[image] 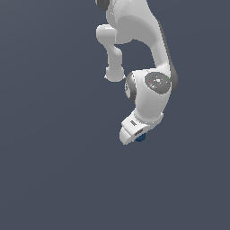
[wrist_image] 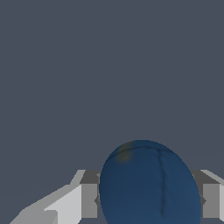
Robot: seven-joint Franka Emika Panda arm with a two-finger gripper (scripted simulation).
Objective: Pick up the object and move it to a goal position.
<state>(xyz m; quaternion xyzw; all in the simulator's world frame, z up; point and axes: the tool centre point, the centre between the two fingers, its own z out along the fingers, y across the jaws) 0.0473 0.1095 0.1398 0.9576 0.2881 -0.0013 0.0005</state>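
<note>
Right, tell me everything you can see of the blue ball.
The blue ball is dark blue, smooth and round, with a faint darker seam line down its face and a small yellowish patch near one edge. In the wrist view it sits between the grey fingers, which flank it on both sides and appear to press against it. In the exterior view only a sliver shows under the white gripper. Its far side is hidden.
</note>
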